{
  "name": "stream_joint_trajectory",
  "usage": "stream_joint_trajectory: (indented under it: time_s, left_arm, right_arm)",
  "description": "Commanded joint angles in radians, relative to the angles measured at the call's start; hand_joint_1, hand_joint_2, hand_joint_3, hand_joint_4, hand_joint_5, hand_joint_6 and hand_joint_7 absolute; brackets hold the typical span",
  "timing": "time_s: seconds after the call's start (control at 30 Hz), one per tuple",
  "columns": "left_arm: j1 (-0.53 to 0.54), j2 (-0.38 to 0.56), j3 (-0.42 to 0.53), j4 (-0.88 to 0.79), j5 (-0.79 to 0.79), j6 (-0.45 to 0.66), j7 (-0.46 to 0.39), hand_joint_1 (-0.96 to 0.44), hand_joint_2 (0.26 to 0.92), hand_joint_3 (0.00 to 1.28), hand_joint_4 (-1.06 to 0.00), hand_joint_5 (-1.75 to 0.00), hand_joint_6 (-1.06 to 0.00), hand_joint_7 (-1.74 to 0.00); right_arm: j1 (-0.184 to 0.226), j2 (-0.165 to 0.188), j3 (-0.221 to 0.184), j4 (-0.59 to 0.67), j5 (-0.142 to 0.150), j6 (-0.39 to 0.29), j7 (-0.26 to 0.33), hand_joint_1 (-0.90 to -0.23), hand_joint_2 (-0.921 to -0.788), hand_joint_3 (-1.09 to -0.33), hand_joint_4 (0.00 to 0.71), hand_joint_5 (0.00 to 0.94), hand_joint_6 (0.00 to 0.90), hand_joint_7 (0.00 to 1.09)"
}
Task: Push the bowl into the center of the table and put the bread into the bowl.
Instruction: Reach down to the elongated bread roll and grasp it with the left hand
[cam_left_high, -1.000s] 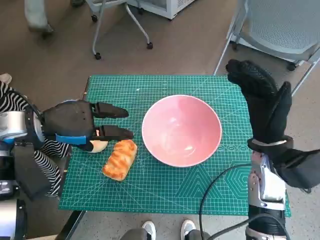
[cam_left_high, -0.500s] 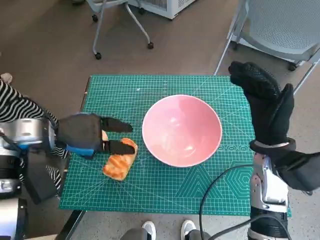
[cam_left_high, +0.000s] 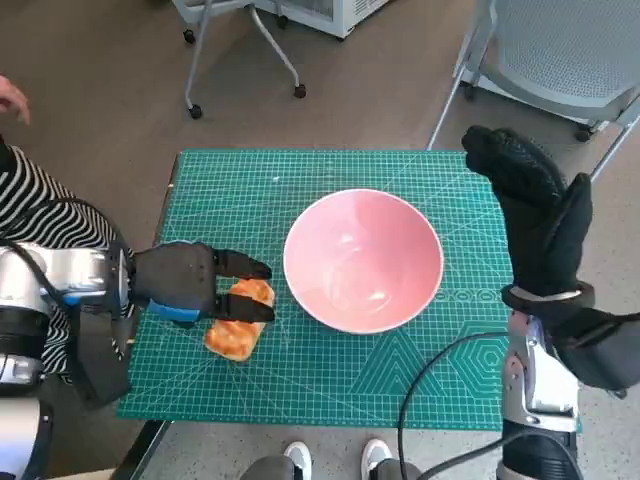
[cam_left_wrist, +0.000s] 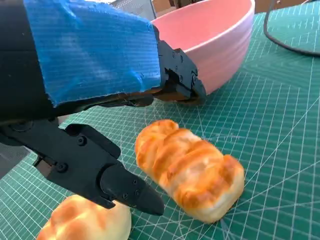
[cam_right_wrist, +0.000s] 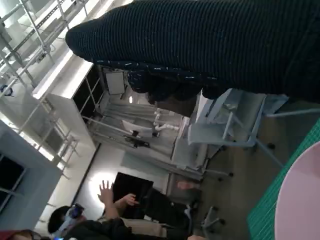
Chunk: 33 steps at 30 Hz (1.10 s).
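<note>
Green cutting mat (cam_left_high: 330, 380) with a white grid covers the small table — brown floor all round, a grey mesh chair (cam_left_high: 560, 45) off the far right corner, a wheeled stand's legs (cam_left_high: 240, 55) beyond the far edge. Pink bowl (cam_left_high: 363, 260) sits near the mat's middle. The bread (cam_left_high: 238, 320), a golden braided loaf, lies just left of it. My left hand (cam_left_high: 190, 282) is low over the loaf, fingers (cam_left_wrist: 125, 187) spread to either side, not closed on it. A second small roll (cam_left_wrist: 85, 222) lies beside. My right hand (cam_left_high: 535, 215) is raised at the right edge — fingers apart, empty. A person in a striped sleeve (cam_left_high: 45, 215) sits at left.
</note>
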Motion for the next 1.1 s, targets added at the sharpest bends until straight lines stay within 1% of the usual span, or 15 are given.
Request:
stream_joint_trajectory:
  time_s: [0.03,0.27,0.5,0.67,0.83,0.87,0.93,0.97,1.03,1.07,1.1]
  left_arm:
    - [-0.03,0.021,-0.121,0.027,0.076,0.042,0.159,-0.27,0.742,0.0,-0.42,-0.03,-0.44,-0.19]
    - [-0.077,0.011,-0.296,0.075,0.168,0.129,0.37,-0.26,0.738,0.0,-0.43,-0.02,-0.45,-0.18]
    - [-0.135,-0.029,-0.476,0.139,0.26,0.259,0.545,-0.26,0.752,0.01,-0.43,-0.01,-0.43,-0.16]
    - [-0.17,-0.068,-0.588,0.208,0.302,0.337,0.65,-0.25,0.774,0.01,-0.46,-0.02,-0.45,-0.16]
    - [-0.195,-0.082,-0.663,0.247,0.302,0.365,0.718,-0.24,0.78,0.01,-0.47,-0.02,-0.46,-0.15]
    - [-0.194,-0.106,-0.682,0.284,0.306,0.384,0.729,-0.24,0.781,0.01,-0.47,-0.02,-0.47,-0.15]
    - [-0.195,-0.139,-0.715,0.335,0.308,0.411,0.751,-0.17,0.82,0.01,-0.59,-0.04,-0.57,-0.17]
    - [-0.195,-0.151,-0.728,0.355,0.306,0.419,0.756,-0.16,0.826,0.01,-0.61,-0.04,-0.59,-0.17]
    - [-0.198,-0.169,-0.747,0.385,0.296,0.422,0.757,-0.08,0.87,0.02,-0.69,-0.05,-0.66,-0.19]
    - [-0.199,-0.178,-0.755,0.399,0.291,0.423,0.758,-0.06,0.88,0.02,-0.71,-0.05,-0.68,-0.19]
    - [-0.2,-0.184,-0.764,0.409,0.286,0.425,0.762,-0.03,0.895,0.03,-0.75,-0.06,-0.72,-0.2]
  right_arm:
    - [0.036,0.002,0.0,-0.016,-0.008,0.025,-0.018,-0.687,-0.921,-0.669,0.22,0.005,0.093,0.55]
    - [0.044,0.003,-0.001,-0.021,-0.01,0.036,-0.03,-0.69,-0.921,-0.667,0.22,0.004,0.095,0.55]
    - [0.056,0.005,0.001,-0.039,-0.009,0.049,-0.039,-0.69,-0.921,-0.667,0.221,0.004,0.098,0.55]
    - [0.059,0.004,-0.001,-0.047,-0.002,0.056,-0.036,-0.689,-0.921,-0.667,0.221,0.004,0.099,0.55]
    - [0.059,0.004,-0.001,-0.048,-0.001,0.058,-0.036,-0.688,-0.921,-0.667,0.221,0.003,0.1,0.54]
    - [0.064,0.005,0.0,-0.053,0.0,0.059,-0.035,-0.688,-0.921,-0.667,0.221,0.003,0.1,0.54]
    - [0.069,0.005,0.0,-0.06,0.001,0.06,-0.035,-0.688,-0.921,-0.667,0.221,0.003,0.101,0.54]
    - [0.072,0.005,0.0,-0.063,0.0,0.06,-0.035,-0.688,-0.921,-0.667,0.221,0.003,0.101,0.54]
    - [0.076,0.005,0.0,-0.068,-0.002,0.058,-0.035,-0.689,-0.921,-0.666,0.221,0.003,0.101,0.54]
    - [0.077,0.005,0.0,-0.069,-0.003,0.056,-0.035,-0.689,-0.921,-0.666,0.221,0.003,0.102,0.54]
    - [0.078,0.005,0.0,-0.069,-0.003,0.055,-0.036,-0.689,-0.921,-0.666,0.221,0.003,0.102,0.54]
